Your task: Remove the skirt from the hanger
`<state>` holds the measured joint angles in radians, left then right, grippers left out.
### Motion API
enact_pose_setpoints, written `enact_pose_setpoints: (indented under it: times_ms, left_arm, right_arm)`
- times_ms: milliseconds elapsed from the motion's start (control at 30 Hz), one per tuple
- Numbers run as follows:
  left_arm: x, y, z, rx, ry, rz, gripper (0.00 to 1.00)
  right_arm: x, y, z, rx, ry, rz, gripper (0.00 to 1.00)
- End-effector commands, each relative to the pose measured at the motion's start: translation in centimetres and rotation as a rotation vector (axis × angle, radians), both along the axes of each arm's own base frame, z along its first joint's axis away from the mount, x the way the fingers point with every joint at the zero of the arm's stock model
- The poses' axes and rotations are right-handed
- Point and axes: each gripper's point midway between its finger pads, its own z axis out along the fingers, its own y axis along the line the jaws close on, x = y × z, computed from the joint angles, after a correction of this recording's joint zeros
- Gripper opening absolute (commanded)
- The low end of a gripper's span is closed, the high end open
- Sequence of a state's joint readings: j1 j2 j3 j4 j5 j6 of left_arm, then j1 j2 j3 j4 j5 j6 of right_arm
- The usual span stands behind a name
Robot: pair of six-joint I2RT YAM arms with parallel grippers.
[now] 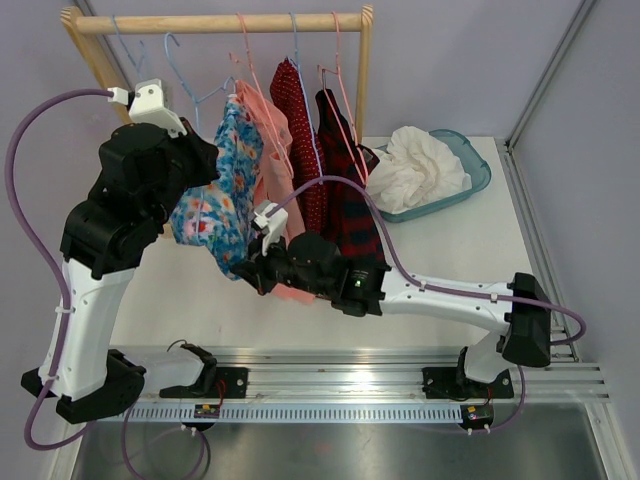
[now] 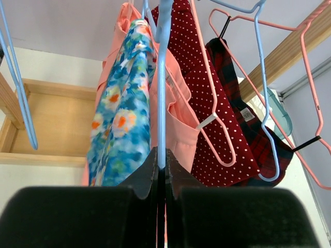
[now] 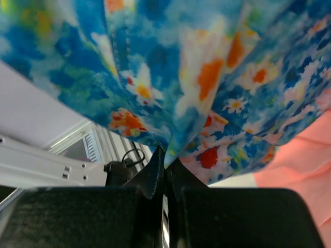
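- We see the left tool [image 2: 161,165] pressed together on the blue hanger [image 2: 162,98], which rises straight up from its tips.
- The right tool [image 3: 165,166] pinches the lower edge of the floral skirt [image 3: 196,72], which spreads directly above it.
- From the left tool, the skirt hangs just left of the hanger.

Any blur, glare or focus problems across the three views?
Top view: sharp, evenly lit, soft shadows on the table. Left wrist view: left fingers blurred up close, blue hanger crisp. Right wrist view: floral skirt fills frame, slightly soft; right fingers blurred.
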<state>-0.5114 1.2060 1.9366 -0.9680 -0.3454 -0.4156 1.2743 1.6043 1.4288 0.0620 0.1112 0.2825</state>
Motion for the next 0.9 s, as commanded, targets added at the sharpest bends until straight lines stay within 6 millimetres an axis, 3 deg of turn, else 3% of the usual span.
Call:
enact_pose_setpoints:
  times_ms: [0, 33, 67, 133, 167, 233, 267, 300, 333, 367, 400, 433, 467, 500, 567, 600, 633, 700, 733, 800, 833, 867]
  left_arm:
    - [-0.5, 1.6, 5.6, -0.054, -0.191, 0.06, 0.0]
    - [-0.2, 2.5, 5.7, -0.034, -0.195, 0.107, 0.0]
    - [-0.1, 3.1, 5.7, -0.001, -0.2, 0.13, 0.0]
    - [0.2, 4.2, 5.8, 0.033, -0.206, 0.19, 0.0]
    - [0.4, 4.4, 5.7, 0.063, -0.204, 0.201, 0.0]
    - [0.6, 5.0, 5.7, 0.085, -0.203, 0.232, 0.0]
    - [0.6, 5.2, 5.6, 0.101, -0.202, 0.238, 0.0]
    - [0.7, 5.3, 5.5, 0.11, -0.198, 0.247, 0.0]
    - [0.6, 5.4, 5.5, 0.119, -0.198, 0.249, 0.0]
    - [0.5, 5.5, 5.4, 0.125, -0.196, 0.25, 0.0]
    - [0.5, 5.7, 5.4, 0.131, -0.195, 0.254, 0.0]
    - [0.6, 5.7, 4.9, 0.146, -0.184, 0.256, 0.0]
    - [0.5, 5.9, 4.8, 0.15, -0.184, 0.262, 0.0]
    - [0.4, 6.0, 4.6, 0.154, -0.181, 0.267, 0.0]
    - [0.2, 6.2, 3.7, 0.158, -0.173, 0.269, 0.0]
    - [0.2, 6.1, 3.6, 0.153, -0.176, 0.264, 0.0]
    - [0.0, 6.1, 3.4, 0.146, -0.177, 0.265, 0.0]
    - [-0.2, 6.2, 2.6, 0.153, -0.165, 0.261, 0.0]
    - [-0.3, 6.2, 2.3, 0.159, -0.162, 0.26, 0.0]
    - [-0.4, 6.4, 1.5, 0.177, -0.147, 0.263, 0.0]
    - [-0.4, 6.5, 1.2, 0.189, -0.14, 0.262, 0.0]
    - [-0.5, 6.6, 1.0, 0.191, -0.138, 0.262, 0.0]
  right_arm:
    - [-3.0, -1.9, -0.3, 0.045, 0.057, 0.031, 0.0]
    - [-3.3, -2.4, -1.6, 0.021, 0.069, 0.016, 0.0]
    - [-3.7, -3.3, -4.5, -0.035, 0.089, 0.003, 0.0]
    - [-4.9, -4.9, -5.9, -0.049, 0.125, -0.012, 0.0]
    - [-5.4, -6.1, -8.5, -0.099, 0.145, -0.02, 0.0]
    - [-6.7, -8.2, -9.0, -0.105, 0.163, -0.042, 0.0]
    - [-7.1, -9.8, -11.5, -0.157, 0.175, -0.062, 0.0]
    - [-7.9, -11.5, -10.7, -0.132, 0.181, -0.093, 0.0]
    - [-8.2, -13.7, -13.3, -0.191, 0.188, -0.125, 0.0]
    - [-8.3, -15.1, -13.4, -0.184, 0.192, -0.157, 0.0]
    - [-7.8, -17.9, -12.1, -0.138, 0.208, -0.238, 0.0]
    - [-8.2, -19.4, -12.4, -0.139, 0.208, -0.257, 0.0]
    - [-7.9, -20.8, -11.7, -0.119, 0.213, -0.288, 0.0]
    - [-7.2, -23.5, -10.5, -0.09, 0.216, -0.342, 0.0]
    - [-6.4, -25.7, -7.8, -0.038, 0.199, -0.376, 0.0]
    - [-5.5, -27.7, -6.8, -0.038, 0.157, -0.423, 0.0]
    - [-5.0, -28.7, -4.4, 0.003, 0.143, -0.446, 0.0]
    - [-3.3, -31.3, -2.6, -0.032, 0.051, -0.546, 0.0]
    - [-2.7, -32.3, -0.2, -0.003, 0.035, -0.586, 0.0]
    - [-0.9, -34.4, 1.4, -0.071, -0.068, -0.725, 0.0]
    - [-0.5, -35.1, 3.5, -0.05, -0.08, -0.761, 0.0]
    - [-0.3, -35.3, 4.4, -0.063, -0.105, -0.783, 0.0]
